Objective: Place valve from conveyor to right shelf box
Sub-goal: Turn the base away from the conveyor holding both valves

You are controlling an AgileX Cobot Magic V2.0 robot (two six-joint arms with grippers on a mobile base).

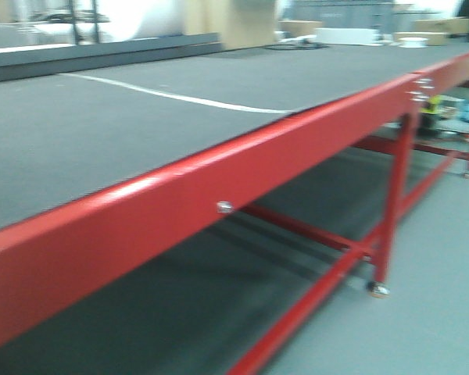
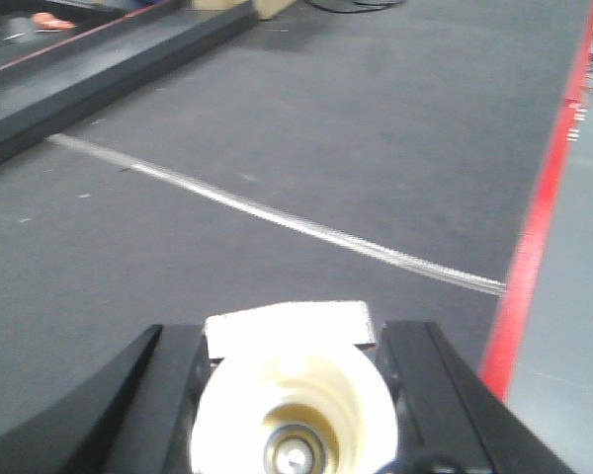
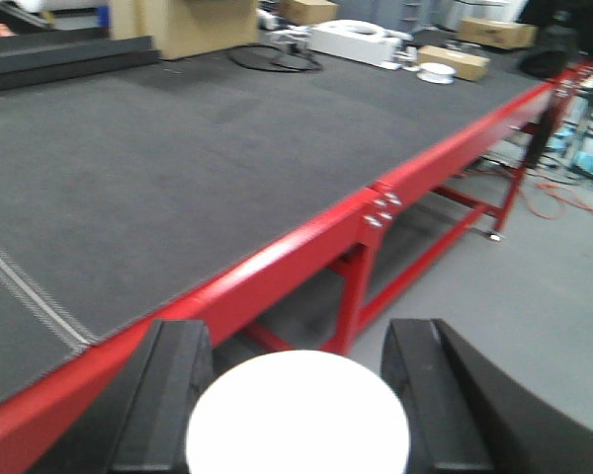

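In the left wrist view a valve (image 2: 295, 395) with a cream-white hollow end cap and a white block on top sits between the black fingers (image 2: 163, 395). My left gripper (image 2: 292, 341) is shut on it above the conveyor (image 2: 326, 128), a dark grey belt. In the right wrist view a round white cap of another valve (image 3: 298, 415) fills the gap between the fingers (image 3: 173, 385). My right gripper (image 3: 298, 341) is shut on it, over the conveyor's red edge and the floor. Neither gripper shows in the front view. The right shelf box is out of view.
A white seam line (image 2: 277, 215) crosses the belt. The red side rail (image 1: 219, 187) and red legs (image 1: 391, 211) border the grey floor (image 3: 534, 286). A black rail (image 2: 89, 79) runs along the far edge. Cardboard boxes (image 3: 455, 61), a white object (image 3: 351, 39) and cables (image 3: 272, 59) lie at the belt's far end.
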